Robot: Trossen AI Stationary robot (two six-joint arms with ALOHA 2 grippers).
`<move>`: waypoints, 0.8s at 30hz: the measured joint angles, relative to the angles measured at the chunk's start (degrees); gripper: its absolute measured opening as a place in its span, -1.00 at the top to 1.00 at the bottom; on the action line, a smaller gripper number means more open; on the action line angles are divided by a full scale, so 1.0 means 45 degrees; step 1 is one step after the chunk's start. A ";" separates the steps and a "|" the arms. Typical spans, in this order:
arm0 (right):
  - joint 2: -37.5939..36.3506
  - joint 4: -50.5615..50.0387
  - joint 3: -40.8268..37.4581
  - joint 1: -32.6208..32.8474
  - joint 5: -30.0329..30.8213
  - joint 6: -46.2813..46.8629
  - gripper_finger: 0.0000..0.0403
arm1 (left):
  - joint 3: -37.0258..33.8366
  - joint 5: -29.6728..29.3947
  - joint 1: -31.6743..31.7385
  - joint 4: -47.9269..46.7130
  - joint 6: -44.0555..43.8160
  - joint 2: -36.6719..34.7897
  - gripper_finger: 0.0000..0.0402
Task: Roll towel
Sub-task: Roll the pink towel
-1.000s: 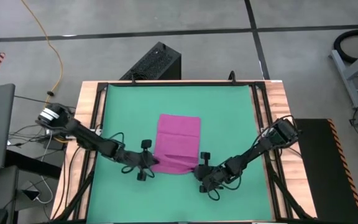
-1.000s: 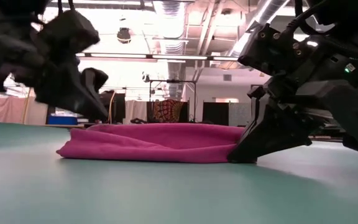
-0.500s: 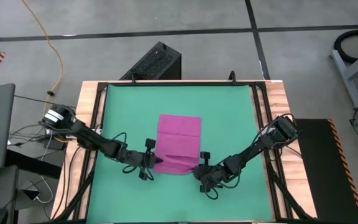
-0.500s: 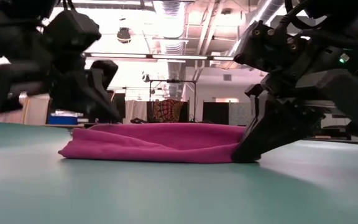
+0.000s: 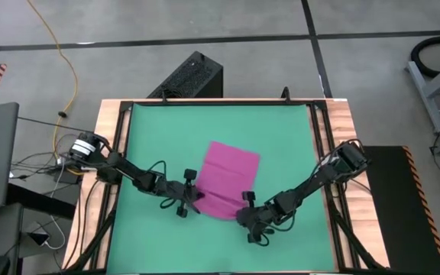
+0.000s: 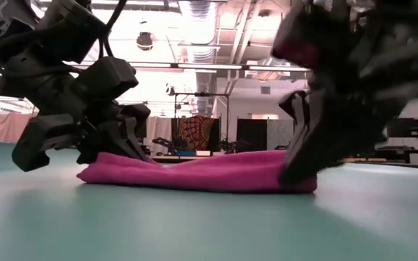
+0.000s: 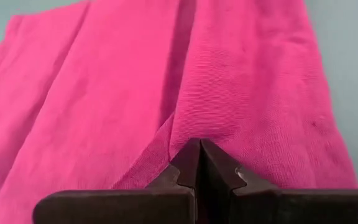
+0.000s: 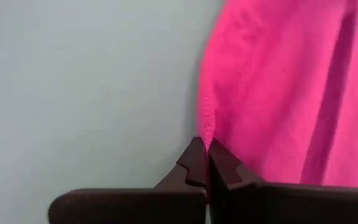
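Both tools are down low: the left tool (image 5: 192, 200) presses shut on top of the towel near its left side and the right tool (image 5: 243, 214) is clamped on a near corner of the towel (image 5: 228, 177), which stretches ahead of both, slightly skewed on the desk (image 5: 151, 137), equally near either arm.

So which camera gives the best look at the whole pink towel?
The high view: the towel lies whole and skewed on the green mat. The low view shows only its near edge; the wrist views show just parts of it.
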 joint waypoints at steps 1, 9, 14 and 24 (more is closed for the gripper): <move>-0.0120 0.0009 0.0100 0.0006 -0.0172 -0.0121 0.97 | 0.0000 0.0046 0.0002 -0.0018 -0.0110 -0.0002 1.00; -0.1377 -0.0831 0.0313 -0.0177 0.0239 0.0503 0.97 | -0.0005 0.0522 -0.0003 -0.0155 -0.0489 -0.0041 1.00; -0.1396 -0.2178 0.0298 -0.0480 0.0314 0.2645 0.97 | -0.0005 0.0653 -0.0003 -0.0185 -0.0663 -0.0041 1.00; -0.1406 -0.0188 0.0324 -0.0381 -0.1055 0.1697 0.96 | -0.0010 0.1526 -0.0008 -0.0222 -0.1398 -0.0041 1.00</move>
